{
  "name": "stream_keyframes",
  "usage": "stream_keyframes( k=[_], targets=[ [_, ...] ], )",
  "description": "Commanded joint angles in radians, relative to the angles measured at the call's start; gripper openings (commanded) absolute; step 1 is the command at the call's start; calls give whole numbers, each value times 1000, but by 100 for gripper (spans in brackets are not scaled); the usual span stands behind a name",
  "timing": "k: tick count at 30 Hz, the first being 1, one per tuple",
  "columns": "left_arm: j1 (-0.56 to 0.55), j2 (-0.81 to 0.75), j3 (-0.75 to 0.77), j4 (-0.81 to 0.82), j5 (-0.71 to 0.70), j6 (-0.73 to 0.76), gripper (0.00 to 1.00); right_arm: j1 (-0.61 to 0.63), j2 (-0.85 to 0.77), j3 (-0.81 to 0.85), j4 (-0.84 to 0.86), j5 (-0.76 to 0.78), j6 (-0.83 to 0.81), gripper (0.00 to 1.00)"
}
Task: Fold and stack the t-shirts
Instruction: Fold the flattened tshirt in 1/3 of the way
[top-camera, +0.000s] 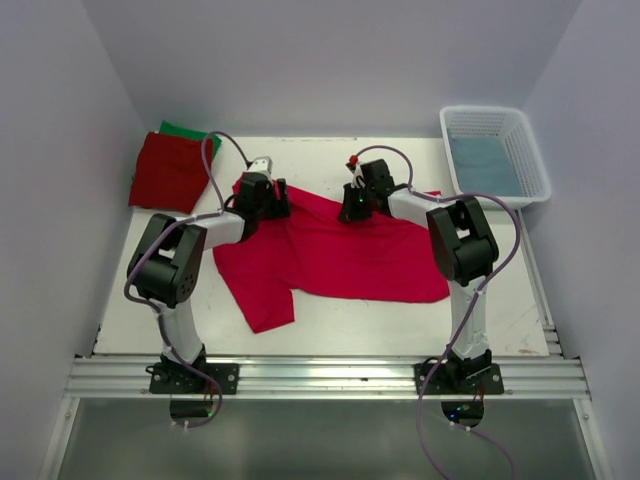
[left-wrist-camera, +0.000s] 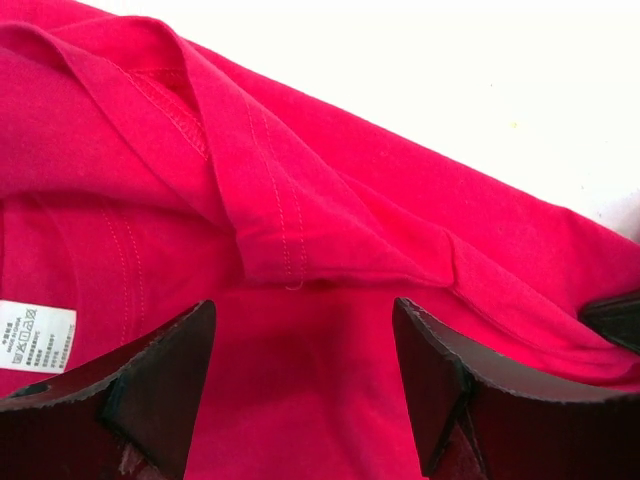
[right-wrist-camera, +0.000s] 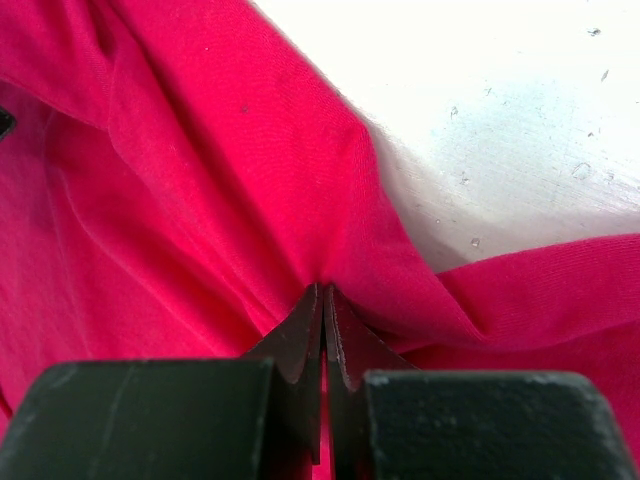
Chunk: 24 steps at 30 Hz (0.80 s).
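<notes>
A bright crimson-pink t-shirt (top-camera: 335, 255) lies spread and rumpled across the middle of the table, one sleeve hanging toward the front left. My left gripper (top-camera: 277, 203) is at its far left edge by the collar. In the left wrist view it (left-wrist-camera: 305, 345) stands open, and the cloth (left-wrist-camera: 300, 200) lies flat under the two fingers. A white label (left-wrist-camera: 35, 335) shows at the left. My right gripper (top-camera: 353, 207) is at the shirt's far edge. In the right wrist view it (right-wrist-camera: 323, 292) is shut, pinching a fold of the shirt (right-wrist-camera: 200, 180). A folded darker red t-shirt (top-camera: 168, 172) rests on a green one (top-camera: 188, 131) at the back left.
A white latticed basket (top-camera: 534, 160) stands at the back right corner with bluish cloth (top-camera: 483, 162) inside. White walls close in on both sides and behind. An aluminium rail (top-camera: 320, 375) runs along the near table edge.
</notes>
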<state>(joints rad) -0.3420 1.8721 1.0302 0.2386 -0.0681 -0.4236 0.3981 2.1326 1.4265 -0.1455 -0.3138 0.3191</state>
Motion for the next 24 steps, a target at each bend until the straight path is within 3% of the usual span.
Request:
stream_keyframes(
  k=[1,11,24],
  targets=[
    [15,13,36,111,-18,35,75,-15,46,-57,-120,84,-54,0],
    [31,42,60,169,-18,65,70,-18,53,-57,-124,85,-58,0],
    [47,85,76,185,39,46,51,-21,55,-57,-132,82,-61,0]
  ],
)
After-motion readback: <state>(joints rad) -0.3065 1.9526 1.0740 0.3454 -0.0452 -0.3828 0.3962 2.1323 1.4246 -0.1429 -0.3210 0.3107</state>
